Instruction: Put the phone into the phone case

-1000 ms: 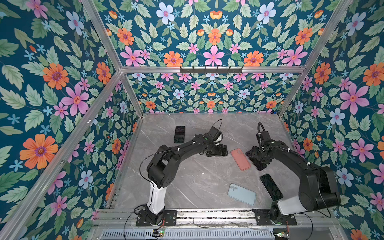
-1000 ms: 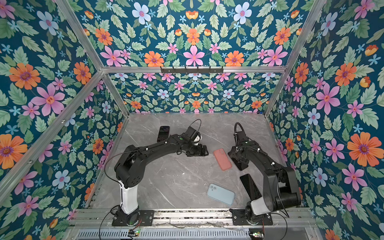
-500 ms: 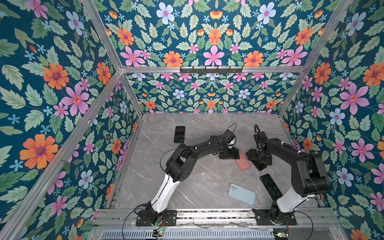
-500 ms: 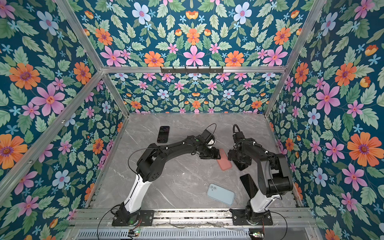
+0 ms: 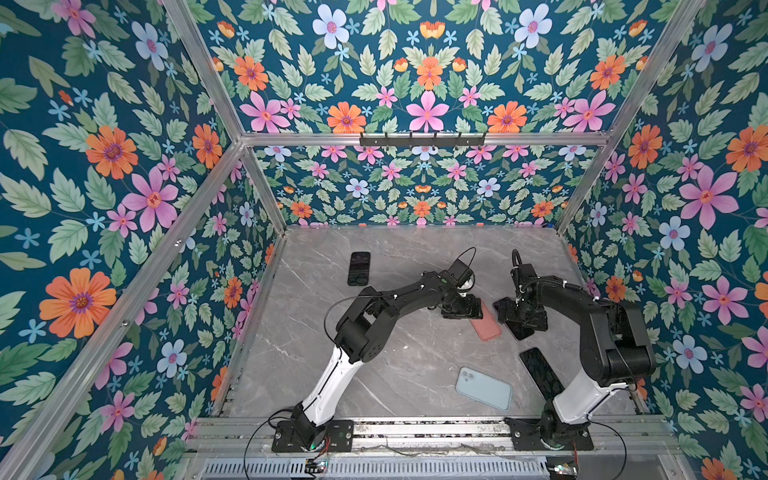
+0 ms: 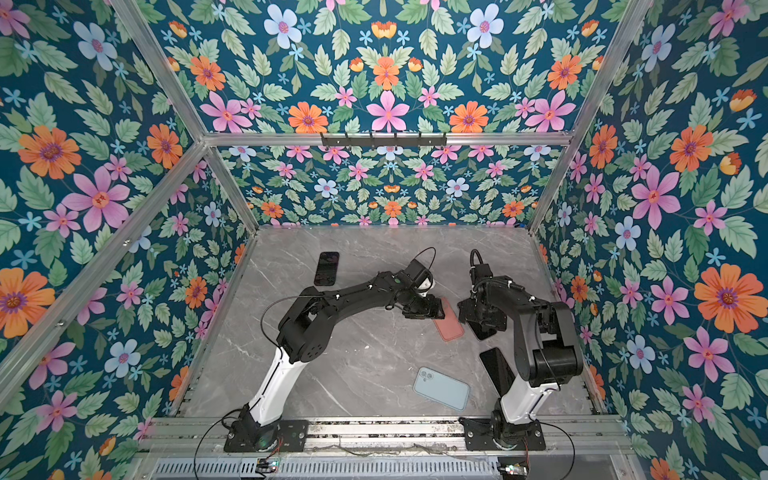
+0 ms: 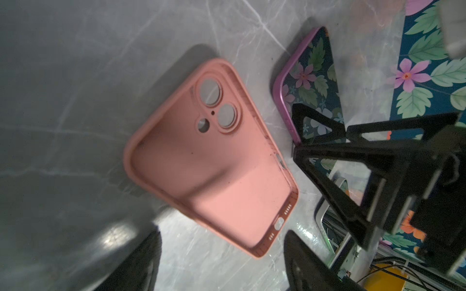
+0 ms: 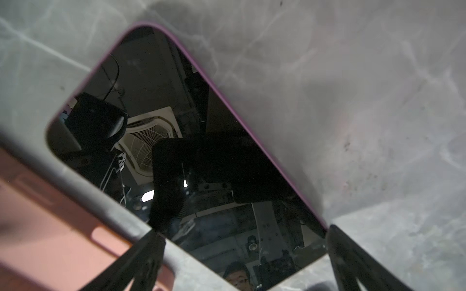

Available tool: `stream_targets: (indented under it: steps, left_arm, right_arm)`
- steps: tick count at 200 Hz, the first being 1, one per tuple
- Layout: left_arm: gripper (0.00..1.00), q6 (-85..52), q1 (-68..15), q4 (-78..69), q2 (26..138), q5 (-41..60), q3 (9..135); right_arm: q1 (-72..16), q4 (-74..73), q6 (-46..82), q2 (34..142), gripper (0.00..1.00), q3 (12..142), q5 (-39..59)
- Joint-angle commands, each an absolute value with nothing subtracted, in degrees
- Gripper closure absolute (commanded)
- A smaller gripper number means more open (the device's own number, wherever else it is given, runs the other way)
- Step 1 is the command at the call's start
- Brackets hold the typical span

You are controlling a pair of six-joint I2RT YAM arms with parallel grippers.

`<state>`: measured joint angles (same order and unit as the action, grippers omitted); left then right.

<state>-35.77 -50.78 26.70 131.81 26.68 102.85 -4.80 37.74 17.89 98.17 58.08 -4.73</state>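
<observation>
The salmon-pink phone case [image 5: 487,329] [image 6: 449,329] lies hollow side up mid-table, camera holes showing [image 7: 211,161]. Beside it on the right the phone [image 5: 522,331] [image 6: 484,331], dark screen up with a purple rim [image 8: 191,141], rests flat on the table. My left gripper [image 5: 461,309] [image 7: 224,233] hangs open over the case's port end, a gap on each side. Low over the phone is my right gripper [image 5: 519,313] [image 8: 243,233], also open. Its fingers straddle one end of the phone without pinching it.
A dark phone [image 5: 359,268] lies at the far left. Another dark phone [image 5: 540,372] lies by the right arm's base. A light blue phone or case [image 5: 484,388], camera side up, sits near the front. Floral walls enclose the marble table [image 5: 395,365].
My left arm has swung right from mid-table to above the pink case. The right gripper has stayed over the phone and its jaws have spread wider.
</observation>
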Motion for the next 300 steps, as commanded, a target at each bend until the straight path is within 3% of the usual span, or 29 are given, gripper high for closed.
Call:
stream_targets:
  steps: [1,117,149,222,256,268,300]
  left_arm:
    - [0.22,-35.09,-50.80,31.64,132.51,23.80,102.41]
    - [0.22,-33.32,-50.80,34.41,131.75,20.70,102.56]
    - [0.22,-33.22,-50.80,34.54,131.73,19.96,102.36]
    - [0.29,-33.13,-52.28,38.50,133.22,17.50,106.15]
    - [0.34,-33.51,-52.29,39.53,134.50,17.10,108.47]
    - [0.37,-33.60,-52.29,39.96,134.96,17.06,109.61]
    - [0.39,-33.84,-52.23,41.57,136.74,17.03,113.42]
  right_arm:
    - [-4.54,37.84,17.23,99.94,0.01,58.80,-4.58]
    - [-0.62,37.18,15.84,106.04,0.06,63.80,6.16]
    - [-0.62,36.75,16.36,105.34,0.12,62.67,7.33]
    - [-1.60,36.50,17.71,107.16,0.35,63.37,6.78]
    - [-3.40,36.96,17.14,106.11,0.39,63.13,6.10]
    - [-3.94,36.92,17.22,105.17,0.45,62.80,6.22]
    - [-6.13,37.00,17.14,103.20,0.46,62.49,7.94]
